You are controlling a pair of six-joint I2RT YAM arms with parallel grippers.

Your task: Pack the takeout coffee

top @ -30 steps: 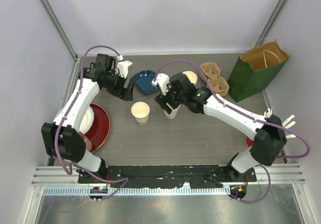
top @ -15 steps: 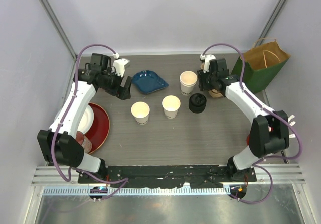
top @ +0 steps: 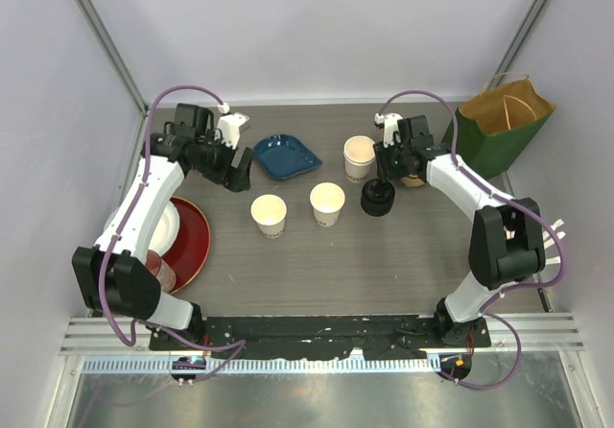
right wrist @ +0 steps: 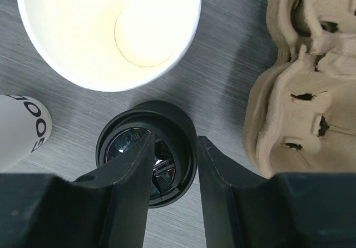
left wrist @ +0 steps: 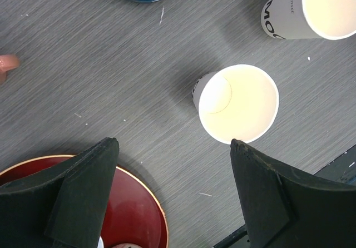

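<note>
Three lidless paper cups (top: 327, 203) stand upright mid-table (top: 317, 274), mouths up, long axes vertical. Left end effector (left wrist: 173, 143) hangs released. Right end effector (right wrist: 175, 164) straddles the black lid stack (right wrist: 125, 142) rim; whether clenched, I cannot tell.

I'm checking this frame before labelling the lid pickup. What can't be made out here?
- Black lids: how many are stacked; right wrist view is end-on, top view too small.
- Right gripper: whether its jaws pinch the rim; right wrist view, fingers cover the contact.
- Cup carrier: cut off by right wrist view's edge; right arm covers most from above.
- Red plate: top view, left arm hides what sits on it.
</note>
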